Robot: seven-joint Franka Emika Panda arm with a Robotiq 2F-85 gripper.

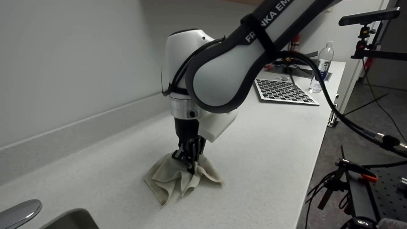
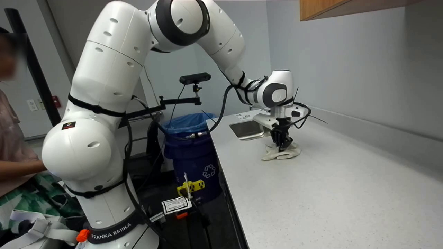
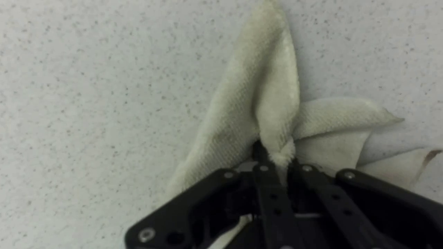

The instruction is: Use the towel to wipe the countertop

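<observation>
In an exterior view, the black two-finger Robotiq gripper point(image 1: 191, 168) points downward at the white speckled countertop point(image 1: 264, 152). The crumpled beige cloth towel point(image 1: 168, 176) lies on the countertop directly below the gripper, its folds spread around the gripper's lower end. Beyond the gripper, well apart from it, the flat black-and-white patterned board point(image 1: 286, 91) lies and the clear plastic bottle point(image 1: 322, 68) stands upright.

In an exterior view, the stainless-steel sink point(image 2: 247, 130) is set into the countertop near the gripper, on its far side from the camera. The blue plastic recycling bin point(image 2: 190, 159) stands well apart from the gripper, past the countertop's edge.

In the wrist view, the fingers point(image 3: 269, 183) are together, clamped on a raised fold of the towel. The remaining visible cloth extends outward from the gripper; one corner carries a dark brown mark.
</observation>
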